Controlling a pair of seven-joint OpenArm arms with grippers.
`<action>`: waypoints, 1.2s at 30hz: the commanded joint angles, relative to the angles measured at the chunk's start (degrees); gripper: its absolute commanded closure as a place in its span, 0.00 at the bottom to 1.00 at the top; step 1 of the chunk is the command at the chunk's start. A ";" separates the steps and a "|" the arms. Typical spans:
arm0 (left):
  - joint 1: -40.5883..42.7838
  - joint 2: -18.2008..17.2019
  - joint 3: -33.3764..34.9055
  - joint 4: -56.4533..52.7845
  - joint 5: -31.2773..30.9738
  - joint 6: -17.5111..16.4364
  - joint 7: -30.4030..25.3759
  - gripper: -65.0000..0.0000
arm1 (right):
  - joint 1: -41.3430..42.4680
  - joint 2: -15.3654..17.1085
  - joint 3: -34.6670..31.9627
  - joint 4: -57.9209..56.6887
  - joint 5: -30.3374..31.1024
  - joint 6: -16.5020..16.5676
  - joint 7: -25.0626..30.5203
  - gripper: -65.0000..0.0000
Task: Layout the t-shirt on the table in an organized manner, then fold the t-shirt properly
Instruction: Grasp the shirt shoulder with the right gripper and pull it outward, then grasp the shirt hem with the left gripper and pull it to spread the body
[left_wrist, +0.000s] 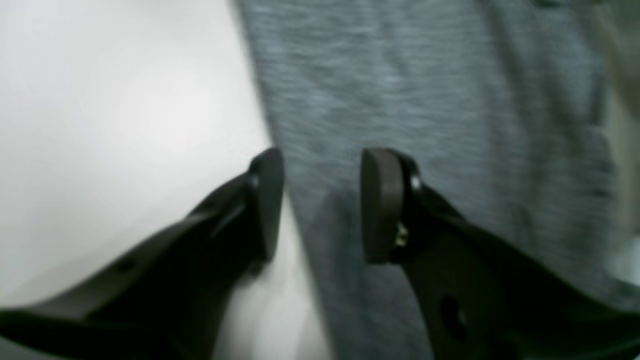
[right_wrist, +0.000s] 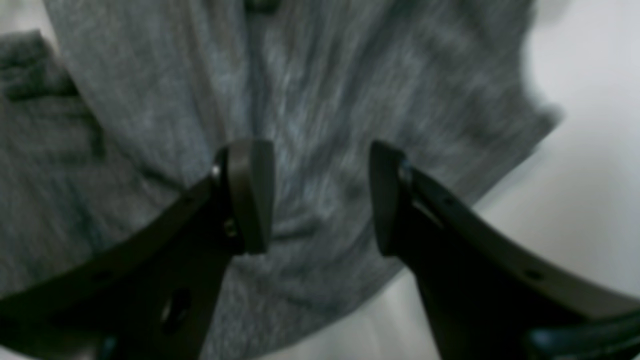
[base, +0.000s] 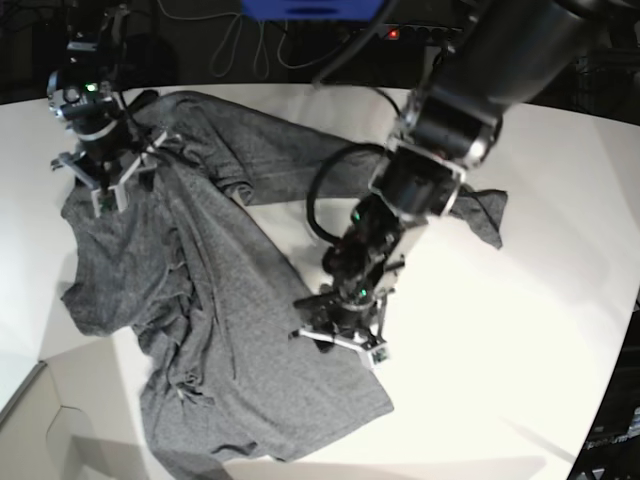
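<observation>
My t-shirt (base: 215, 300) sprawls rumpled on the bench (base: 520, 330), long axis running from far-left to near-centre. My left gripper (left_wrist: 322, 205) and right gripper (right_wrist: 322, 195) gape over it, grasping nothing.

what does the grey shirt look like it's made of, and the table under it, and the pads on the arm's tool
t-shirt: soft knit, probably cotton blend; heathered grey streaks, limp wrinkles, matte.
table: smooth white top, likely laminate or painted board; faint sheen, no grain.
Left tool pads: dark matte, rounded, perhaps rubber or plastic; blur leaves it open.
</observation>
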 joint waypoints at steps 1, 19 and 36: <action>-0.70 -1.35 0.19 4.78 0.22 -0.27 -1.49 0.61 | 1.05 0.41 0.18 2.24 0.54 -0.04 1.44 0.52; 29.02 -26.85 -13.61 43.46 0.13 0.17 -1.40 0.61 | 30.32 -5.12 -16.08 -22.20 0.62 -0.04 1.79 0.52; 36.14 -29.31 -23.54 48.38 -7.08 0.17 0.45 0.61 | 25.13 -6.18 -30.23 -33.98 0.62 -0.04 8.29 0.52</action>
